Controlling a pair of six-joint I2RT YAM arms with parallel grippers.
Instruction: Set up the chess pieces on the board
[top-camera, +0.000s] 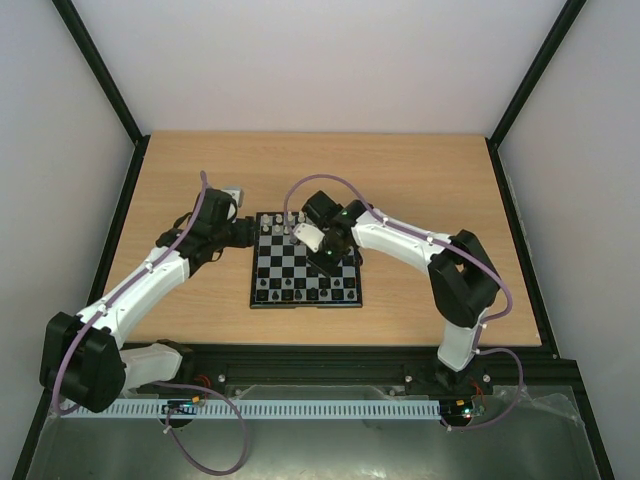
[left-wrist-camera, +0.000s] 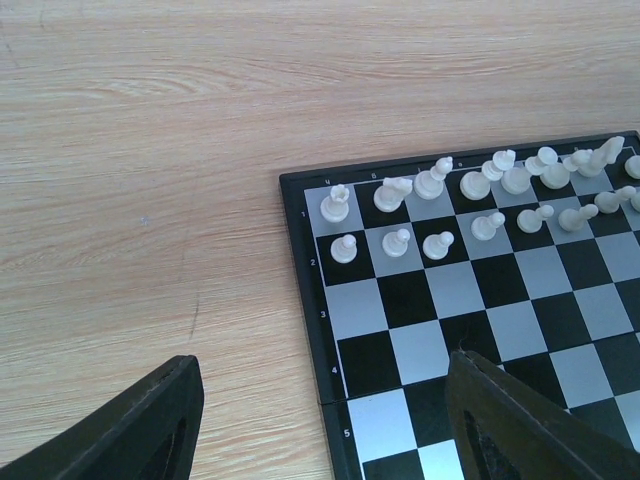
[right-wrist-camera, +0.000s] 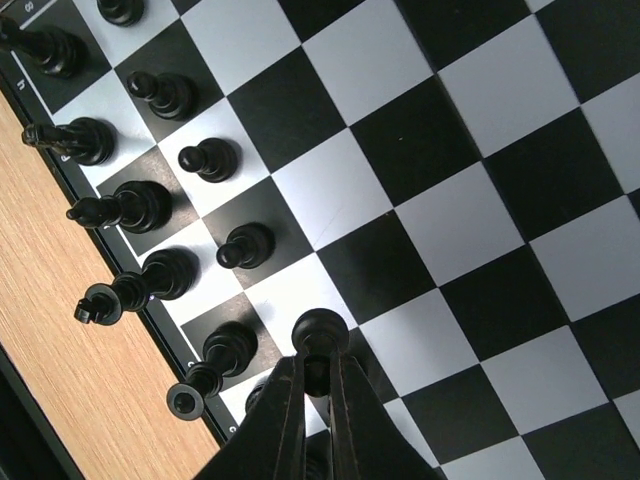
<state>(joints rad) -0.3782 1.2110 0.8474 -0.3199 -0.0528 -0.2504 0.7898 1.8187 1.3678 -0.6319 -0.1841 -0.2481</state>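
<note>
At the near edge of the board (top-camera: 290, 268), the black pieces (right-wrist-camera: 128, 208) stood in two ranks, the larger men along the border and the pawns one row inward. The right gripper (right-wrist-camera: 320, 352) was over that pawn row. Its fingers were clamped on a black pawn (right-wrist-camera: 320, 328), gripped below the head, about over the pale square next in line after four pawns seen in place. Whether the pawn's base touched the square could not be determined, as the fingers hid it.

Judgement: the step in hand was seating this pawn in the black pawn row. The next move would call for a straight lowering onto the square's centre, a small release and a vertical lift. The neighbouring pawn and a back-rank man stood just beside and could be toppled.

Further out, the left gripper (left-wrist-camera: 322, 362) hung at the far left corner of the board. Its fingers were wide apart and held nothing, one over the table (left-wrist-camera: 150, 150) and the other over the board. Beyond it the white pieces (left-wrist-camera: 432, 182) occupied the two far ranks, upright. Those furthest from the lens crowded together and could not be counted.

Only the right wrist view showed the grip on the pawn; in the top view the arm covered it. Only the left wrist view showed the white men singly and the row numerals on the border. Only the top view showed both arms and the whole board, with its middle squares bare.
</note>
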